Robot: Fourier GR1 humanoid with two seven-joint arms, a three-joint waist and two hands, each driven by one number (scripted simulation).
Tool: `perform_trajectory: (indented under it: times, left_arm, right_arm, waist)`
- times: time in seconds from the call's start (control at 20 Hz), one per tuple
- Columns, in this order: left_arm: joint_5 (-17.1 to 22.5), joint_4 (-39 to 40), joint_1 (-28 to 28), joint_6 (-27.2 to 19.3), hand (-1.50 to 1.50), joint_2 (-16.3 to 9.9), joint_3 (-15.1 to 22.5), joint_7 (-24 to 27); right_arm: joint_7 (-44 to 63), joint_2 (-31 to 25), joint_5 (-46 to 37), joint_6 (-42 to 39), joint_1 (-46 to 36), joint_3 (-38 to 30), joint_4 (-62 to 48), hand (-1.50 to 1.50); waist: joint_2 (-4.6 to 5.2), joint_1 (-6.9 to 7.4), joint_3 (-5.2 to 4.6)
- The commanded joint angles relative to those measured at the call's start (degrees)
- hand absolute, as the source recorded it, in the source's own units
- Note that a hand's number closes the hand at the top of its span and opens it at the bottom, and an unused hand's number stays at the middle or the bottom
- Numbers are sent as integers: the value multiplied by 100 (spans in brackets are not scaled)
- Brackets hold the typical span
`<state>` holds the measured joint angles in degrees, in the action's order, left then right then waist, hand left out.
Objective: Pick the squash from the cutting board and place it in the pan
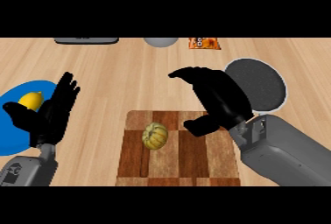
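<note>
The squash [155, 135], a small ribbed yellow-green one, lies on the cutting board [194, 168] toward its upper left, at about 6 o'clock from the view's centre, untouched and free of both hands. The right hand [216, 98] hangs above the board's upper right corner, fingers bent forward and thumb low but closed on nothing, so it counts as open; it sits at roughly 2 o'clock from the squash and near it, not touching. The pan [258, 83], dark and round, rests on the worktop [129, 65] at 1 o'clock from the board, partly hidden by that hand and its forearm. The left hand [48, 111] rests open with fingers up at 9 o'clock, over a blue plate [13, 144] that holds a lemon [30, 100]. From here the main risk seems to lie in the squash's rounded, ribbed shape: if the fingers come down off-centre, it could roll across the smooth board instead of settling into the palm. A second risk is the carry path, since the pan lies just behind the hand; a low swing might clip the pan's rim and shove it. Releasing too near the edge could let the squash tip back out onto the worktop.
</note>
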<state>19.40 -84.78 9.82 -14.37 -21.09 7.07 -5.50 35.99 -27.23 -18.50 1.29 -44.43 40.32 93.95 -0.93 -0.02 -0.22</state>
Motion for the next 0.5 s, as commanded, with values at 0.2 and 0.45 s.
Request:
perform_trajectory:
  times: [0.2,0.45]
  left_arm:
    - [-35,-473,107,39,0,-119,-9,-428]
    - [-43,-472,242,30,0,-45,-23,-478]
  right_arm:
    - [1445,1114,166,-1726,-1511,200,-655,-150]
    - [1901,1632,237,-2746,-2210,482,-1635,-150]
  waist:
    - [84,174,13]
    - [102,175,11]
